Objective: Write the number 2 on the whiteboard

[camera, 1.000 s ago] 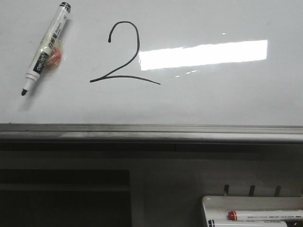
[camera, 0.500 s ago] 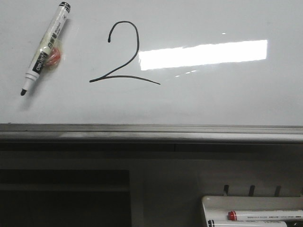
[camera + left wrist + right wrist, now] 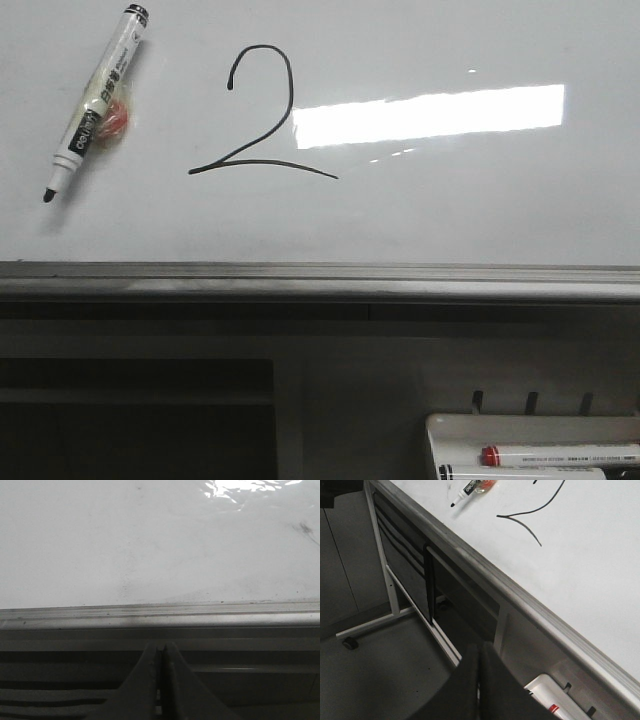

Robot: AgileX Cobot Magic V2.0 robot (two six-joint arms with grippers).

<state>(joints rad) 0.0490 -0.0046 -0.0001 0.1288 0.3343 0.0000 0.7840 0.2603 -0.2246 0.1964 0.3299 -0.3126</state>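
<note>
The whiteboard (image 3: 450,210) fills the upper front view, with a bright reflection and a grey edge rail (image 3: 320,280). A thin black number 2 (image 3: 262,115) is drawn on it left of centre. A black marker (image 3: 97,100), uncapped, lies on the board at the far left with an orange-red thing beside it. The marker (image 3: 469,489) and the 2's base stroke (image 3: 530,517) also show in the right wrist view. My left gripper (image 3: 161,647) is shut and empty, below the rail. My right gripper (image 3: 479,647) is shut and empty, below the board's edge.
A small white marker tray (image 3: 530,440) with a red-capped marker (image 3: 560,456) and another marker sits below the board at the right. The tray also shows in the right wrist view (image 3: 555,700). The board's stand leg with a caster (image 3: 350,642) stands on the floor.
</note>
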